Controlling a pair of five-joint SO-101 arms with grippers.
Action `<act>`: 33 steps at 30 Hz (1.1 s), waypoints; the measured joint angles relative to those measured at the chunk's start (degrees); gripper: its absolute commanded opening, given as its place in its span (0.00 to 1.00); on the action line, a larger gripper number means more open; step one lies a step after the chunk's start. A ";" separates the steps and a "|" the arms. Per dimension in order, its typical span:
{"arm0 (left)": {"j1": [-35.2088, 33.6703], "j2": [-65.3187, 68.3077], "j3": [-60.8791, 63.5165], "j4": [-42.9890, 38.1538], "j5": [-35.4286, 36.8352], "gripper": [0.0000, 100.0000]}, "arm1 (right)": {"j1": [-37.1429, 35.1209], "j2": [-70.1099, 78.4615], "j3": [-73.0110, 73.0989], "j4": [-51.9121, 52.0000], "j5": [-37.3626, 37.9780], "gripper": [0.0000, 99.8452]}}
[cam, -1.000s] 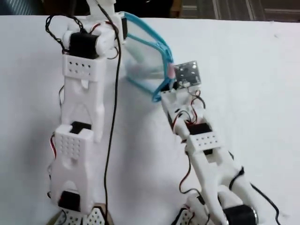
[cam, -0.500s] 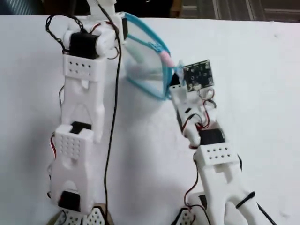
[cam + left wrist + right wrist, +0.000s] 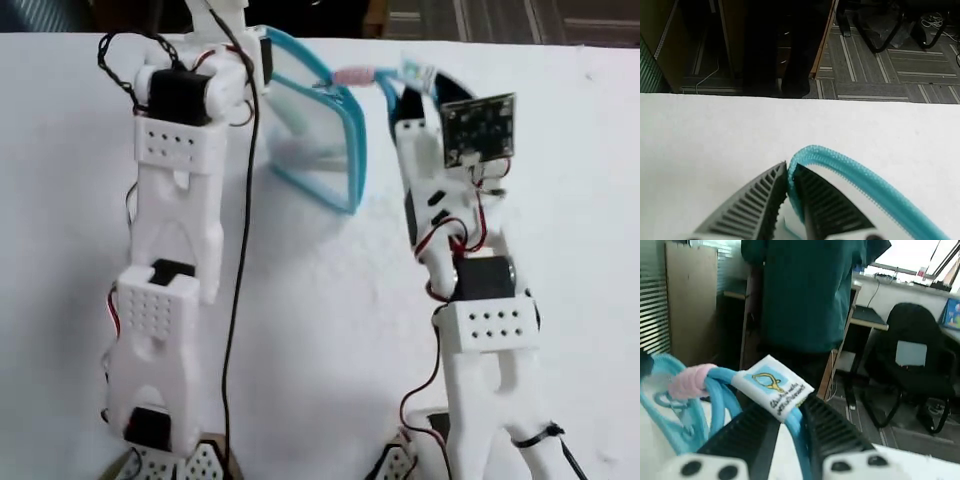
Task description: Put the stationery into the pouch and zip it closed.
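In the high view we see the pouch [image 3: 312,140], translucent with a blue zip edge, lying on the white table [image 3: 560,200] toward twelve o'clock. The left gripper [image 3: 266,50] sits at the pouch's ten o'clock corner, clenched on that blue edge. From the pouch's one o'clock corner a blue pull cord [image 3: 386,84] wearing a pink sleeve [image 3: 350,75] runs toward three o'clock. It ends at the right gripper [image 3: 408,88], which stands at the pouch's two o'clock with a white label [image 3: 418,72] at its tips.

In the left wrist view we find the left gripper's two dark ribbed fingers pressed together on the pouch's blue edge; the edge curves away from them over the table.

In the right wrist view the right gripper's ribbed fingers are grasping the pull cord, and the white label lies right over the fingertips; the pink sleeve sits farther along the cord, toward the pouch. We cannot tell from any view whether the zip is shut.
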 measured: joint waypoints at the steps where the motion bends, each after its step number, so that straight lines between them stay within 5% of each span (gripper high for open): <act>1: 0.00 0.00 0.00 0.00 0.00 0.02 | -0.53 0.00 -1.67 0.00 0.00 0.02; 10: 3.16 0.09 -1.05 -0.09 -2.02 0.14 | -6.95 2.37 -10.11 0.00 0.09 0.02; 21: 3.87 2.11 -6.07 0.44 -2.29 0.15 | -4.22 11.69 -20.31 0.18 -8.62 0.02; 33: 4.04 2.20 -6.42 0.26 -2.29 0.13 | -2.90 12.40 -22.86 0.18 -8.97 0.02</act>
